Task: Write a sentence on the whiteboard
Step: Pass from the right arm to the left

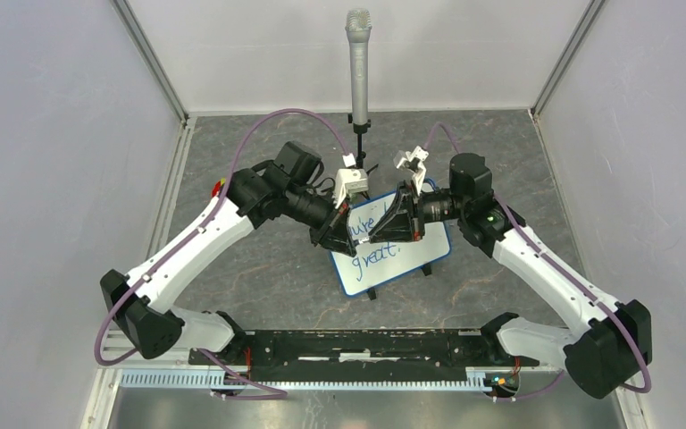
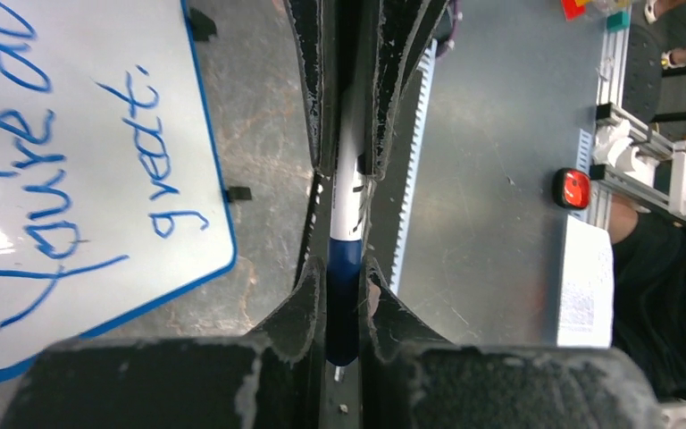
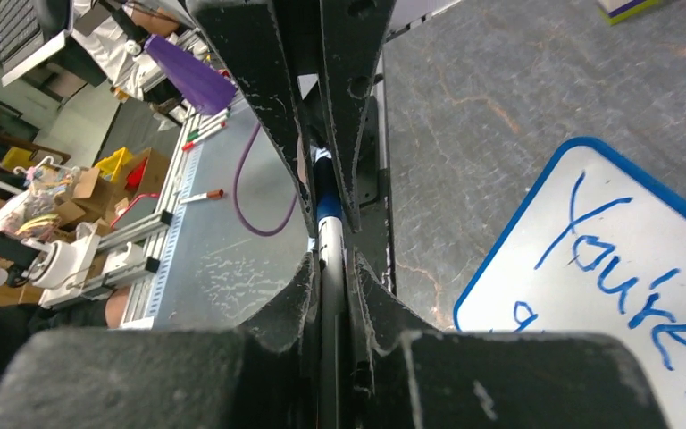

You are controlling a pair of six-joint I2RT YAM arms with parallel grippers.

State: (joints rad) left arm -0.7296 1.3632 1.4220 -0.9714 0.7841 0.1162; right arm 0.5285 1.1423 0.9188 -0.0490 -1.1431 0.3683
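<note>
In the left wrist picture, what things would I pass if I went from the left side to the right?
Whiteboard → marker → toothed rail → red button.

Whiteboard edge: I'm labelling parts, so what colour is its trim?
Blue, a thin line around the whiteboard; clearest in the left wrist view.

My jaws clamp a white-and-blue marker [image 2: 348, 206]. Left of it, the whiteboard [image 2: 165, 264] sits on the grey bench [image 2: 263, 116]; its blue writing [image 2: 159, 161] shows "You're do" and "great."
</note>
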